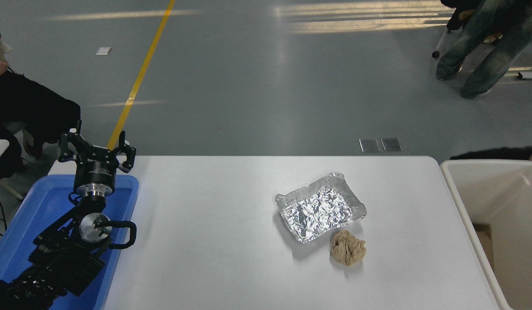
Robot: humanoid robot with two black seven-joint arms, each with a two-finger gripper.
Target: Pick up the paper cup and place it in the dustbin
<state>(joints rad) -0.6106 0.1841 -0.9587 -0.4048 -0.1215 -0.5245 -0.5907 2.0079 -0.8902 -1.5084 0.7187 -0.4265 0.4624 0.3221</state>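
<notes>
Dustbin waits at table's right edge; light, crushable paper cup and right gripper unseen; left gripper, fingers spread, parked far-left.

Parked over tray at table's left: left pincer. Mid-table: foil tray, paper ball; far right: dustbin.

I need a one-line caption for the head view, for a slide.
Left gripper parked open over the blue tray; foil tray and crumpled paper ball on the white table, dustbin at right.
</notes>
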